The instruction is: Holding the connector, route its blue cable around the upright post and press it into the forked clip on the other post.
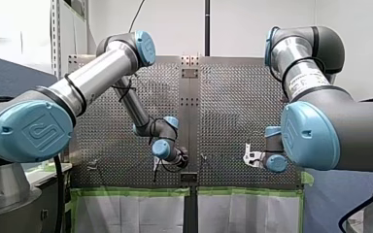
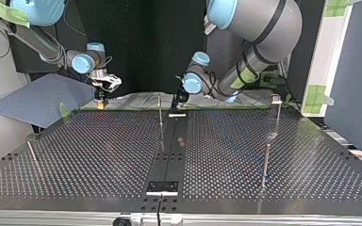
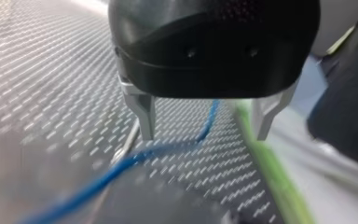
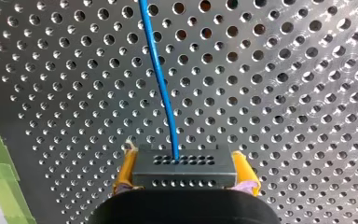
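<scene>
A: Connector (image 4: 184,166)?

B: Clamped between the yellow pads (image 4: 127,169) of the right gripper (image 4: 185,163), holed face forward. Cable (image 4: 161,79) running straight out ahead of the fingertips, over the table (image 4: 284,93).

A: Left gripper (image 3: 205,135)?

B: Spread wide, holding nothing. Cable seen between the metal fingers (image 3: 145,114), a little beyond the tips. Touching or not, impossible to tell (green tape (image 3: 272,172) just past one finger).

A: Post (image 2: 160,110) and clip (image 2: 275,98)?

B: Post near the left fingers. Clip well apart from both pairs, out on the left gripper's side.

A: Handling?

B: Probably light and limp: thin, and curving loosely ahead of the left fingers. Likely no good for pushing, only for pulling, so best kept taut going round the post. Connector rigid and blocky by the look of it, fine for a firm squeeze.

A: Where to take hold?

B: Connector by its two short sides, as now. For the cable, a pinch close beside the stretch meant for the clip, to press it down between the prongs rather than buckle it. Gently near the exit from the connector (likeliest spot for a kink). Possibly slippery too, so no hard tugging.
</scene>
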